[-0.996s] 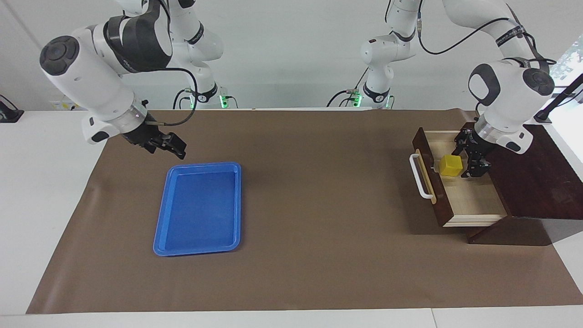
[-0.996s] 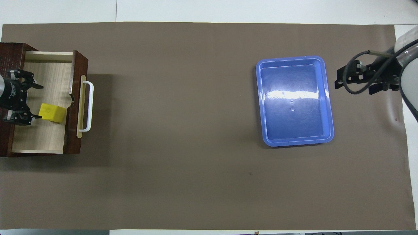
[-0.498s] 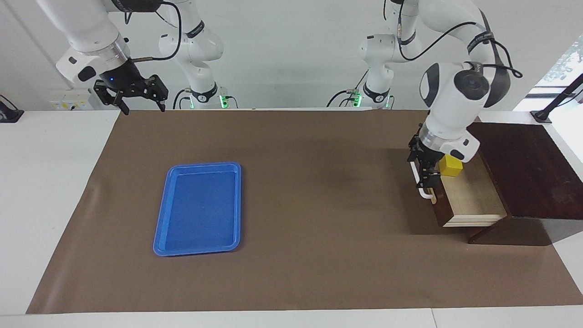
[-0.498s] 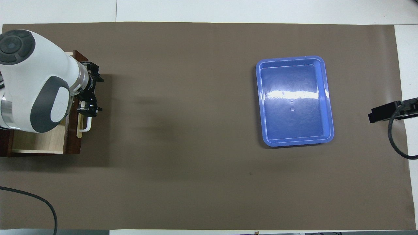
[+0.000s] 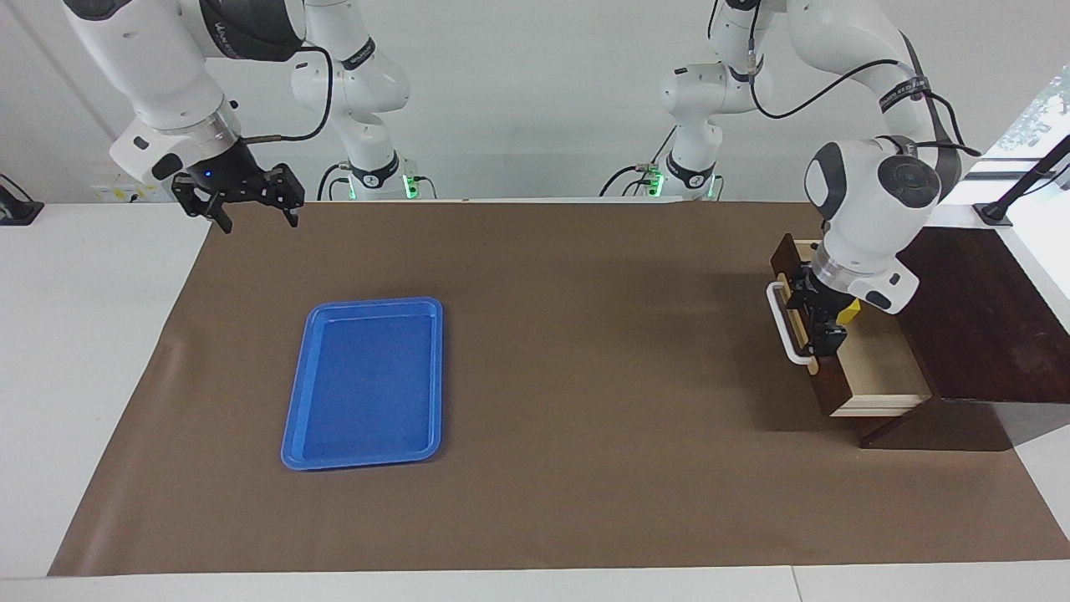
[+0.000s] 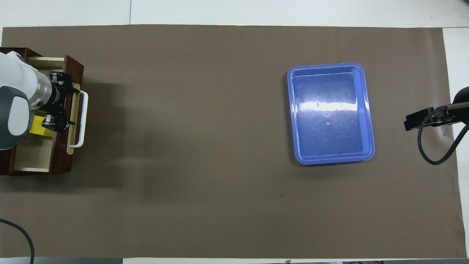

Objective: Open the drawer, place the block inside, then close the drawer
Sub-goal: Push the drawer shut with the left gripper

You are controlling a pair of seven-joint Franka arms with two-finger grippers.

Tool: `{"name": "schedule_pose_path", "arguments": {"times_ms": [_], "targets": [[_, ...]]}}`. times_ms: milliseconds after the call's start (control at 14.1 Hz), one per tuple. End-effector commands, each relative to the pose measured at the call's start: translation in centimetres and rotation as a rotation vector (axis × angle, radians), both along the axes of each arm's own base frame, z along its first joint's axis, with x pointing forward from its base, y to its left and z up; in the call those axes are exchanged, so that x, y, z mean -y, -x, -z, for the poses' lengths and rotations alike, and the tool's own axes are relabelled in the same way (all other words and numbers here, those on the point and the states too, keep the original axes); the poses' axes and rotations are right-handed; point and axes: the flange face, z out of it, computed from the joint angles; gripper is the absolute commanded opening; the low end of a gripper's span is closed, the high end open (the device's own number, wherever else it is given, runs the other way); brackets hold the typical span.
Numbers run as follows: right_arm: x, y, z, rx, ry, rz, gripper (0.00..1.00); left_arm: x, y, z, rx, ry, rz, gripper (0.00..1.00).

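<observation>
The drawer [image 5: 878,372] stands partly pulled out of its dark wooden box [image 5: 970,318] at the left arm's end of the table. The yellow block [image 5: 850,311] lies inside it, just inside the drawer front, and my arm hides half of it. From overhead, the block [image 6: 36,126] shows beside the wrist. My left gripper [image 5: 815,318] is open at the top edge of the drawer front, its fingers spread along it next to the white handle [image 5: 786,334]. My right gripper [image 5: 259,216] hangs open and empty, high over the mat's edge at the right arm's end.
A flat blue tray [image 5: 368,380] lies on the brown mat toward the right arm's end, with nothing in it. Overhead, only the dark tip of the right gripper [image 6: 416,123] shows beside the tray [image 6: 329,113].
The left gripper came out from beside the block to the drawer front, and the drawer has slid partway back into the box. The right gripper rose from near the tray and is still moving.
</observation>
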Motion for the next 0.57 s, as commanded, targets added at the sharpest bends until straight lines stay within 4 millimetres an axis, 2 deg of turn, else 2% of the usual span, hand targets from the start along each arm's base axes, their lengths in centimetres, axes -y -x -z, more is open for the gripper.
{"name": "schedule_pose_path", "arguments": {"times_ms": [0,142,213,284,356,427,498], "targets": [[0.7,-0.2,0.9,-0.005,0.010,-0.013,1.00,-6.5,0.8,-0.4,0.004,-0.024,0.056,1.00],[1.2,-0.3,0.7,-0.014,0.009,-0.005,1.00,-9.3,1.3,-0.3,-0.005,-0.026,0.105,1.00],[1.3,-0.4,0.4,-0.022,0.007,-0.003,1.00,-9.9,1.3,-0.5,-0.003,-0.027,0.114,1.00],[1.3,-0.5,-0.1,-0.026,0.009,-0.003,1.00,-9.0,1.1,-0.6,-0.017,-0.025,0.132,1.00],[1.3,-0.5,-0.4,-0.026,0.009,-0.002,1.00,-7.1,0.8,-1.7,-0.015,-0.029,0.163,1.00],[1.2,-0.6,-0.4,-0.025,0.009,-0.004,1.00,-4.4,0.7,-3.4,-0.034,-0.028,0.214,1.00],[1.2,-0.6,-0.1,-0.025,0.010,-0.004,1.00,-3.2,1.0,-5.8,-0.038,-0.031,0.242,1.00]]}}
